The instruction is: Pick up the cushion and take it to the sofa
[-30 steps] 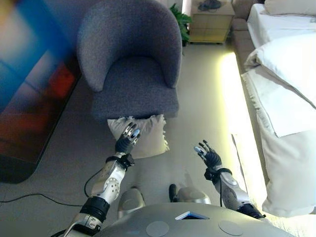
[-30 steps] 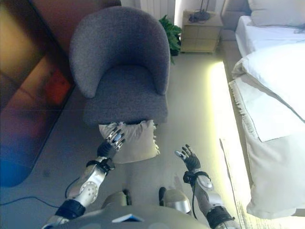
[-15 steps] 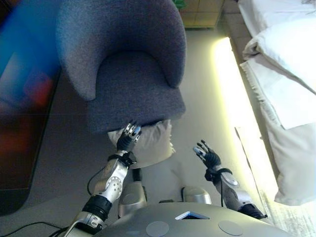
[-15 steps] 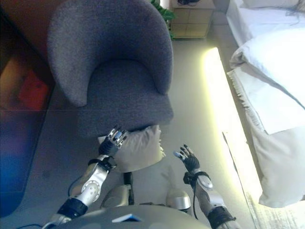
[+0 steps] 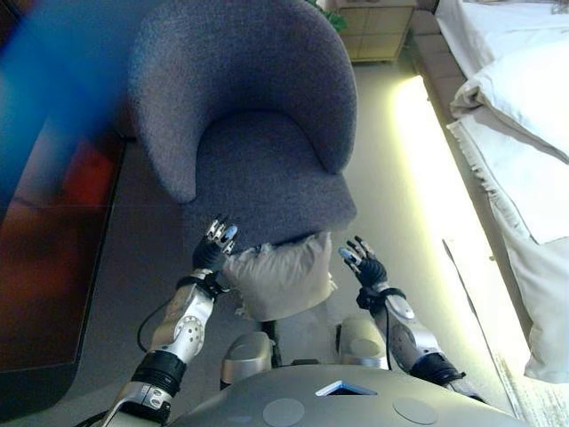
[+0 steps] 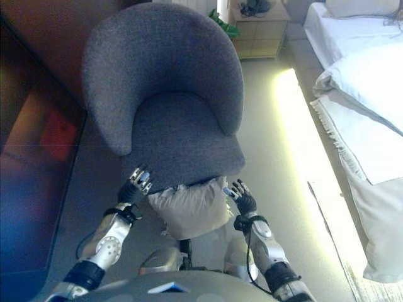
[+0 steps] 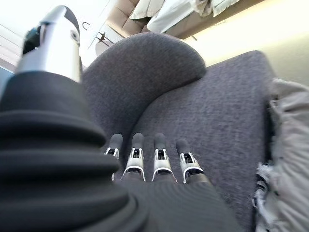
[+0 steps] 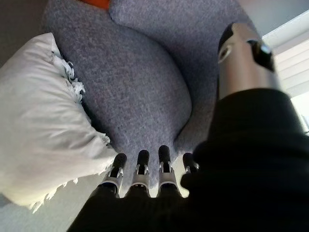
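A pale beige cushion (image 5: 283,278) with fringed edges lies on the floor against the front of a grey tub armchair (image 5: 253,133). My left hand (image 5: 212,253) is just left of the cushion, fingers straight and open, apart from it. On the cushion's right side my right hand (image 5: 363,265) is open too, close to its edge. The cushion (image 8: 41,125) shows beside my right hand's fingers (image 8: 140,174) in the right wrist view, and its fringe (image 7: 285,159) in the left wrist view. Neither hand holds it.
A bed with white covers (image 5: 524,133) runs along the right, with a lit strip at its base (image 5: 436,178). A wooden nightstand (image 6: 258,28) and a green plant (image 6: 223,22) stand behind the chair. A dark reddish panel (image 6: 38,145) lines the left.
The camera has shifted. My right hand moved left, close to the cushion's right edge. My left hand moved from over the cushion to its left side.
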Robot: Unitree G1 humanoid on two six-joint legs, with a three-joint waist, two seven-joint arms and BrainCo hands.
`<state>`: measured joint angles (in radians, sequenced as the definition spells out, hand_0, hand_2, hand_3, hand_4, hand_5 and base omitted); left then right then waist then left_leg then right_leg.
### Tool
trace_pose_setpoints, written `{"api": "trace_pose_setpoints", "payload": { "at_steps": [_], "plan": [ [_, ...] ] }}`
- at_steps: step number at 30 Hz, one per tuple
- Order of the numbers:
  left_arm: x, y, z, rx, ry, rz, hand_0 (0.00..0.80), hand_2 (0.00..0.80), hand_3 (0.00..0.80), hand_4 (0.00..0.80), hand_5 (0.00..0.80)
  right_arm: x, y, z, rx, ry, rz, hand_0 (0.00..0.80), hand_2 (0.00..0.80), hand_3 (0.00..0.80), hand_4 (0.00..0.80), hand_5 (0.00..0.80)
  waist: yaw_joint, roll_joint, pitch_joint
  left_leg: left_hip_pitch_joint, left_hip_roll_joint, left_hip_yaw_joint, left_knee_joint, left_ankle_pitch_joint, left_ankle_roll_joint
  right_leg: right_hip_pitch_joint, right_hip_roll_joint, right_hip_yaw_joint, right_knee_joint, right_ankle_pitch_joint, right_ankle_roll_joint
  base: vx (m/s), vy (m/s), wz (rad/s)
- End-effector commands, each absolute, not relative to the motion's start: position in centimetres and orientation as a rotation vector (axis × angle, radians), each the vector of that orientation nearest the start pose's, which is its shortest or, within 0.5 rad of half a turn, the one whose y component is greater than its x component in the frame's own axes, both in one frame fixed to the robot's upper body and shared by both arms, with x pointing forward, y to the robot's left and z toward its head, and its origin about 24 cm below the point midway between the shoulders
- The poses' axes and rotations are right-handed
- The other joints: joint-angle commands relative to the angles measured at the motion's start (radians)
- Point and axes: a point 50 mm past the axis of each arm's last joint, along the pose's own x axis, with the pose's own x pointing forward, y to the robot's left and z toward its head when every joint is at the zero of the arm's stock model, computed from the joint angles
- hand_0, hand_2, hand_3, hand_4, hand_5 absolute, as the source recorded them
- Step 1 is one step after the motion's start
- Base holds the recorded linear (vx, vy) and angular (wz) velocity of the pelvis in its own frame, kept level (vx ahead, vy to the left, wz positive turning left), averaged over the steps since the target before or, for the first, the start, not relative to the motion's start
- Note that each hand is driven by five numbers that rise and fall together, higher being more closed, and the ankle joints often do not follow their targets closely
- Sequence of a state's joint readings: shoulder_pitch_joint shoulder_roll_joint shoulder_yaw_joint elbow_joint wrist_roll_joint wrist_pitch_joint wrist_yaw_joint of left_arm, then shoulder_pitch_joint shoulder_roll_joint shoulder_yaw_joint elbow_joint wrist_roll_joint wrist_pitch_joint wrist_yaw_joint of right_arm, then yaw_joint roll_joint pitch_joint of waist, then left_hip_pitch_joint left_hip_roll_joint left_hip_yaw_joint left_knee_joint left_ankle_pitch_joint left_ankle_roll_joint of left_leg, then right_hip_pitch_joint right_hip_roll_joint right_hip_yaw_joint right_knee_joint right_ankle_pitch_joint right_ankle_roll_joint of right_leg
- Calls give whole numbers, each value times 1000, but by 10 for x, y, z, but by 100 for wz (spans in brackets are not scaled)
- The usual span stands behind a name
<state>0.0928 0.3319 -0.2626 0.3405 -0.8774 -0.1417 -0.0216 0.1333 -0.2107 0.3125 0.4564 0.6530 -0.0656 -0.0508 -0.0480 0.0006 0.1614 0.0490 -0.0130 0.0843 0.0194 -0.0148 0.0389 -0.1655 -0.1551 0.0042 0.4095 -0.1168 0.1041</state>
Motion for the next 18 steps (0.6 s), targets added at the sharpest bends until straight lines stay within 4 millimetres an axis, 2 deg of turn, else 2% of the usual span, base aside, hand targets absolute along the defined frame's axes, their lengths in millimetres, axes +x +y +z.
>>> {"api": "trace_pose_setpoints", "payload": {
  "at_steps": [1, 6, 9, 14, 17, 18],
  "plan": [
    [209, 184, -34, -491, 302, -14, 0, 0, 0, 0, 0, 190, -155, -71, 392, 506, 11, 0, 0, 0, 0, 0, -19, -26, -39, -37, -28, -86, 40, 12, 0, 75, 25, 23, -207, 232, -3, 204, -136, 41],
    [199, 184, -39, -496, 307, -2, 0, 0, 0, 0, 0, 195, -155, -71, 397, 524, 29, 0, 0, 0, 0, 0, -9, -40, -57, -20, -3, -91, 26, 2, -21, 122, 31, 64, -349, 229, 14, 174, -144, 13],
    [196, 187, -41, -503, 306, 26, 0, 0, 0, 0, 0, 196, -154, -72, 371, 538, 56, 0, 0, 0, 0, 0, 0, -46, -65, -18, 19, -76, 35, -7, -35, 150, 43, 58, -383, 223, 2, 122, -182, 5],
    [193, 190, -46, -481, 328, 55, 0, 0, 0, 0, 0, 203, -159, -64, 318, 503, 71, 0, 0, 0, 0, 0, 4, -52, -78, -34, 62, -55, 70, 3, -62, 173, 71, 28, -391, 201, -32, 108, -149, 3],
    [194, 190, -45, -447, 322, 64, 0, 0, 0, 0, 0, 205, -160, -61, 271, 479, 96, 0, 0, 0, 0, 0, 6, -55, -76, -60, 75, -57, 115, 4, -74, 175, 75, 9, -390, 191, -46, 6, -88, 12],
    [195, 190, -45, -438, 317, 71, 0, 0, 0, 0, 0, 207, -161, -60, 254, 474, 107, 0, 0, 0, 0, 0, 7, -54, -73, -72, 82, -43, 146, 7, -78, 175, 76, -11, -383, 184, -53, -30, -56, 17]
  ]
}}
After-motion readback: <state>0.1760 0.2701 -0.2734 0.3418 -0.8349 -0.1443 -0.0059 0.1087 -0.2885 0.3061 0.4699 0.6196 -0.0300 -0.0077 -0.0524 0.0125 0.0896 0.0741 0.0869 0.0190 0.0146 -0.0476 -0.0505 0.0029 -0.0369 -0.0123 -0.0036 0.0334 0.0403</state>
